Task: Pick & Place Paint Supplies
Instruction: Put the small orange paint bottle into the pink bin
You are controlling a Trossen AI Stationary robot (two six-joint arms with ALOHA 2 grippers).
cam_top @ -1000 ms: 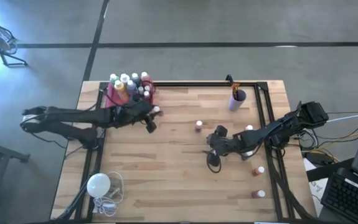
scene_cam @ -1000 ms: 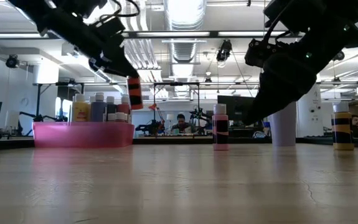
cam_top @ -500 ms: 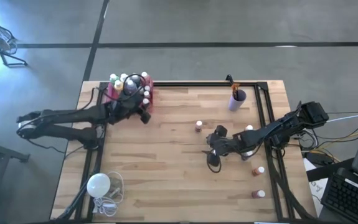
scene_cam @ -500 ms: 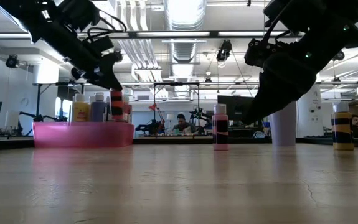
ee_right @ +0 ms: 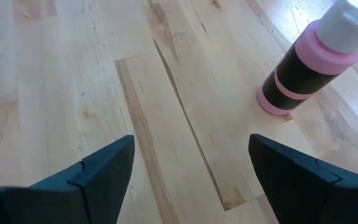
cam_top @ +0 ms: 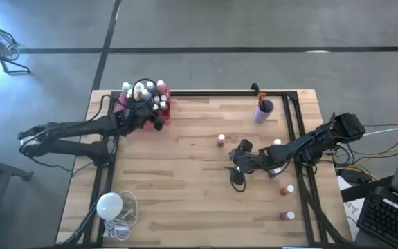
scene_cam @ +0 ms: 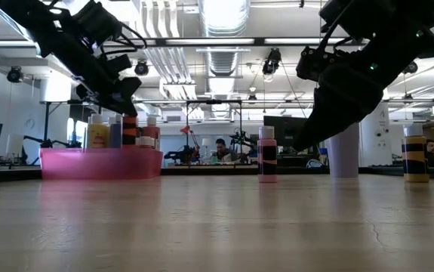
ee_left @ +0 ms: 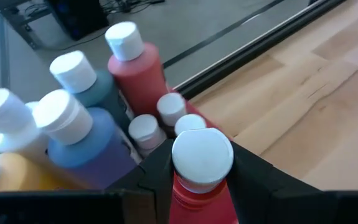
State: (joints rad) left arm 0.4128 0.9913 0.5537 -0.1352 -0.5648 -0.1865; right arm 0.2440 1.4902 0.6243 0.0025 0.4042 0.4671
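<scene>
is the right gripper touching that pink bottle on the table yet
Apart. The right wrist view shows the right gripper open, with bare wood between its fingers and the pink bottle, which stands upright ahead of them.

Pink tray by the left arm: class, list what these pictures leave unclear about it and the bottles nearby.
- High view: the left gripper covers part of the pink tray, so the bottle count is unsure.
- Low view: the tray wall hides the bottle bases.
- Left wrist view: the held red bottle is cut off by the edge.
- High view: the loose bottles beside the right gripper are too small for labels.
</scene>
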